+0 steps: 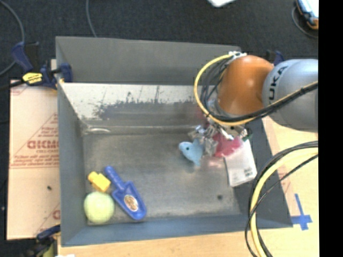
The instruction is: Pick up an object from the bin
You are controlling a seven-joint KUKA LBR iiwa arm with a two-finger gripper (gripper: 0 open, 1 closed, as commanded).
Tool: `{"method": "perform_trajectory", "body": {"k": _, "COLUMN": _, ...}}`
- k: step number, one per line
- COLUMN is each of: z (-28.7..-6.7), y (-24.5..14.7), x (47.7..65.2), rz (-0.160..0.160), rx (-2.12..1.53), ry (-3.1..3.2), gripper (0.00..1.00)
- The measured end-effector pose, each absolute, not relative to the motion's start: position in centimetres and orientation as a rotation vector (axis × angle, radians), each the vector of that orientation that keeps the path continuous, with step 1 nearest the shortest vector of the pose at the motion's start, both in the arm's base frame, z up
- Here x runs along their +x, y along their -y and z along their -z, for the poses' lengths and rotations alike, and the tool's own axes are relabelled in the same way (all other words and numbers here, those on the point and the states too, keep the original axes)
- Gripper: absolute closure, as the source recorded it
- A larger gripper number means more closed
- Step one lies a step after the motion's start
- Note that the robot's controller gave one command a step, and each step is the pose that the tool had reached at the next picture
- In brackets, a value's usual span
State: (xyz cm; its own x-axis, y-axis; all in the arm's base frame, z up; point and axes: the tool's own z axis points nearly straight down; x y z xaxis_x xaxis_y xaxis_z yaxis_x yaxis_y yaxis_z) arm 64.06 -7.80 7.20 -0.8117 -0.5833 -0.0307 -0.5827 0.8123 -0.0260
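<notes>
My gripper [205, 136] hangs at the right of the bin, below the orange cover on the wrist. A small light-blue toy [189, 152], shaped like a fish, lies right at its lower left tip and touches it or nearly so. Just right of the gripper lies a pink soft thing [228, 146] with a white tag [240, 168] spread toward the bin's right wall. Whether the gripper grips the blue toy cannot be told from here.
In the bin's lower left corner lie a blue toy shovel [126, 198], a yellow block [99, 181] at its handle end, and a yellow-green ball [99, 208]. The arm and its cables come in over the right rim.
</notes>
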Motion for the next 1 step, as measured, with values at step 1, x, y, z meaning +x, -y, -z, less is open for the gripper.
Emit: {"method": "perform_trajectory", "body": {"k": 1, "z": -7.22, "y": -0.42, "x": 59.04, "rz": 0.028, "rx": -1.070, "ry": -2.909, "gripper": 1.00}}
